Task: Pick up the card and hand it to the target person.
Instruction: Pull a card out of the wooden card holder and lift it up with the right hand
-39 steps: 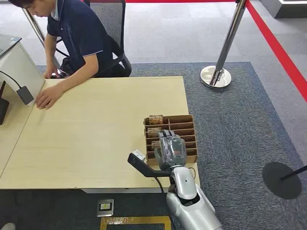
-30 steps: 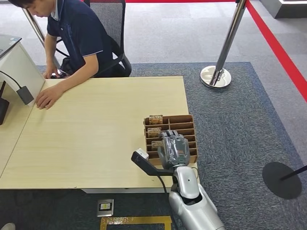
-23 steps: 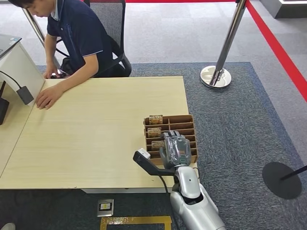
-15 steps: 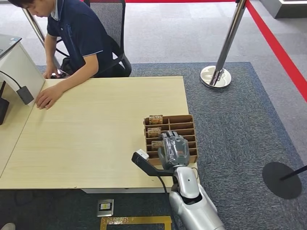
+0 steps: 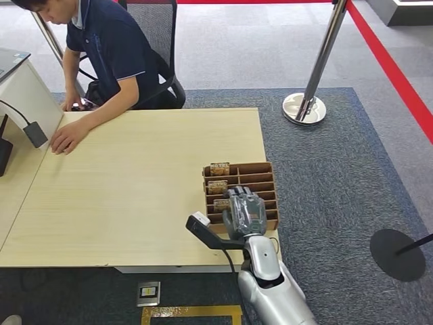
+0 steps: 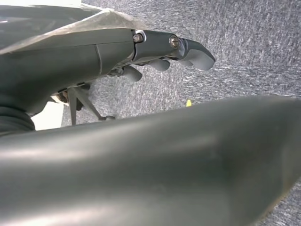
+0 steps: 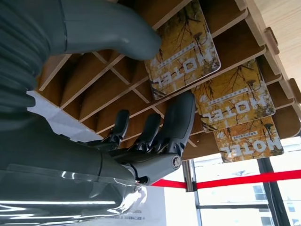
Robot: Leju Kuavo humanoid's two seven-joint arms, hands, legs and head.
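- Your right robot hand [image 7: 156, 136] reaches into the slotted wooden rack [image 5: 255, 177] on the worktop [image 5: 128, 183], thumb and fingers spread around the nearest card [image 7: 183, 49], not clamped.
- That card: yellow autumn-tree print, lettered "HOTEL".
- Left robot hand [image 6: 170, 47]: fingers apart, holding nothing.

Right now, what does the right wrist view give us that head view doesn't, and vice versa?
Right wrist view alone: the HOTEL print on the three cards, and the thumb and fingers either side of the nearest card; actual contact is unclear.
Head view alone: the seated person at the table's far left corner, the whole table, the stanchion, and the holder's place at the near right edge.
Both: the right hand over the wooden card holder, with cards in neighbouring slots.
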